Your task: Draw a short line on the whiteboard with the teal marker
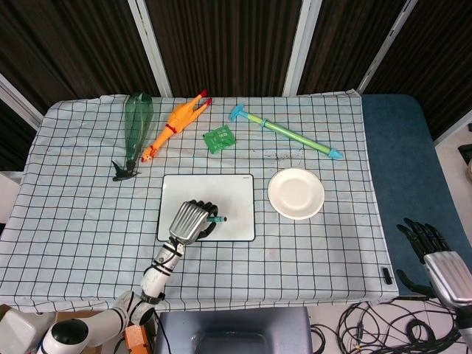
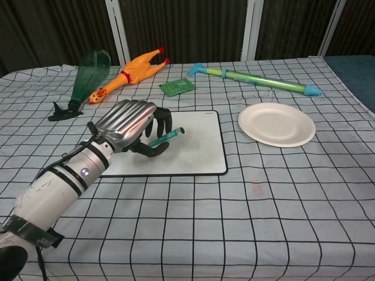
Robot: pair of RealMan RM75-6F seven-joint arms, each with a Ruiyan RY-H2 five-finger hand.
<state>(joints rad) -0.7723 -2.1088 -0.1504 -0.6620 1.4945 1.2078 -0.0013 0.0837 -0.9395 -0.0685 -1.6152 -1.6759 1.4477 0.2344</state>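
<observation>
The left robot hand sits in the lower centre-left of the head view, over the lower left part of the whiteboard. Its fingers are curled around the teal marker, so it grips the task's tool. The marker's long axis runs from the palm out toward the right of the frame, rising slightly toward upper right in the chest view, with the free end pointing across the board. Which end is the writing tip cannot be told from these views; the exposed end looks dark, and the other end is hidden inside the fingers.

The board lies directly under and to the right of this hand, a white rectangle with a dark rim in the middle of the checked worktop. No line shows on it yet, though the part under the hand is hidden. The coming stroke likely depends on tilting the marker so its tip meets the surface, since the barrel now seems to lie nearly parallel to the board.

The right robot hand is at the lower right edge, off the worktop and well apart from the board, fingers spread and holding nothing. The left one is plainly the nearer.
</observation>
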